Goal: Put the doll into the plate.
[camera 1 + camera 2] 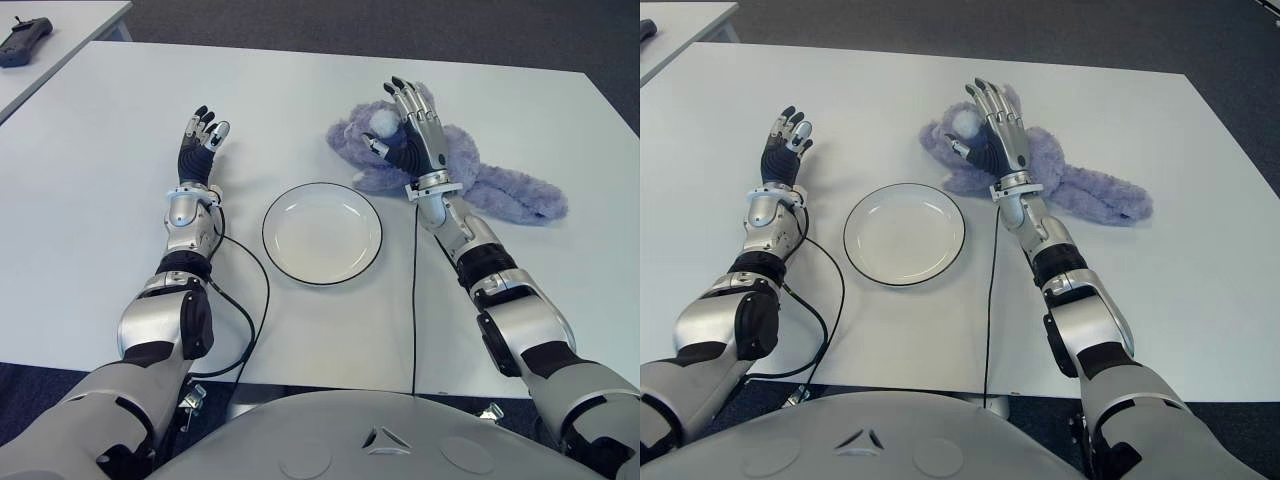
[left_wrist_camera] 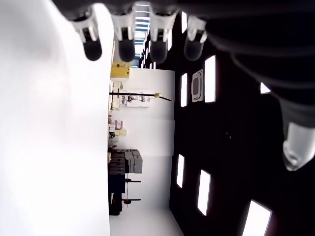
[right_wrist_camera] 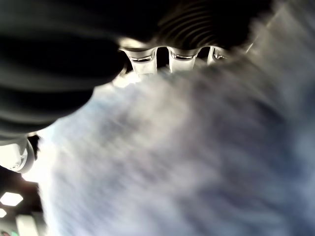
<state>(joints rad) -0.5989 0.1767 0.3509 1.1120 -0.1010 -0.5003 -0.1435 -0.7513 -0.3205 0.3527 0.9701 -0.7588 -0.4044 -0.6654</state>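
Right robot hand [image 1: 410, 128] over the purple doll [image 1: 500, 185], fingers spread, gripping nothing. Left robot hand [image 1: 200, 140] spread, left of the plate [image 1: 322, 233] on the desk [image 1: 100, 150].

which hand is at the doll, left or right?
The right hand, over the purple doll with fingers spread, not yet gripping. The left hand is open over bare table, left of the plate.

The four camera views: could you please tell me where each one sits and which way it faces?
Left eye view: head, looking down at the white table; both arms show.
Right eye view: same scene, shifted sideways; both share the round white black-rimmed plate.
Left wrist view: by the open left hand, facing the room.
Right wrist view: by the right hand, pressed near the fluffy purple plush doll.
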